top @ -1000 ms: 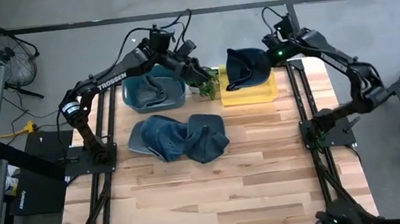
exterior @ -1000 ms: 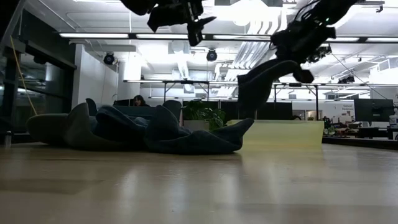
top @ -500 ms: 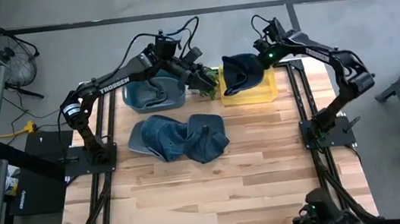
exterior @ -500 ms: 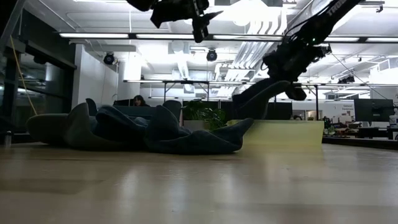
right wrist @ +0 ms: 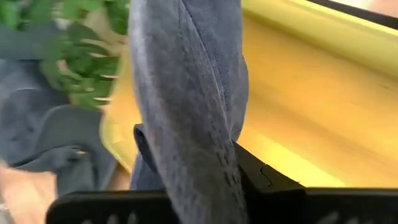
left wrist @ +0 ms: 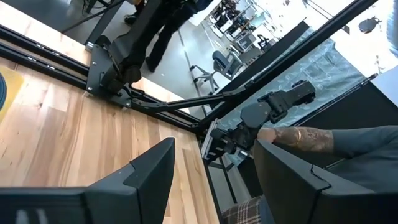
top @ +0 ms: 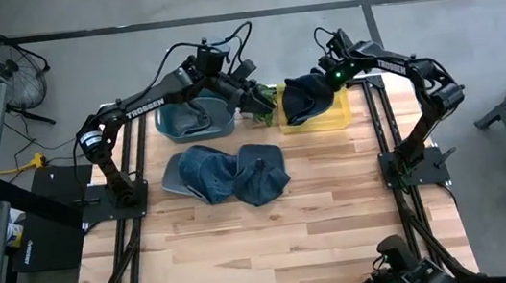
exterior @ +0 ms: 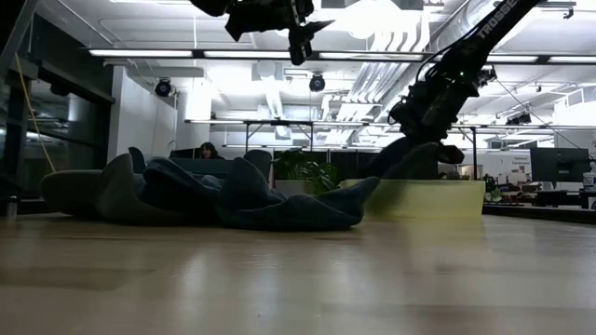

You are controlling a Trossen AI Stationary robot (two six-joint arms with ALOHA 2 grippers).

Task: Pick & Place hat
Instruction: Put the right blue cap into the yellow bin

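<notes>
One hat (top: 309, 98) hangs pinched in the right hand (top: 328, 78), its dark cloth draped over the yellow bin (top: 338, 112) at the far edge of the bench (top: 322, 230). In the right wrist view the fabric runs as a long fold straight out between the narrowed fingers (right wrist: 267, 177), with the bin's yellow wall just behind it, so the hat's long axis lies along the hand's own reach and the bin sits directly beneath. My reading is that the coming move is simply a release downward; part of the cloth seems to overhang the bin's near-left rim toward the small green plant (top: 265, 107), which could let it slip out. The left hand (top: 249, 92) waits raised near the blue tub (top: 194, 122), fingers spread and empty. More hats lie in a pile (top: 228, 172) mid-bench, nearer the left arm.
</notes>
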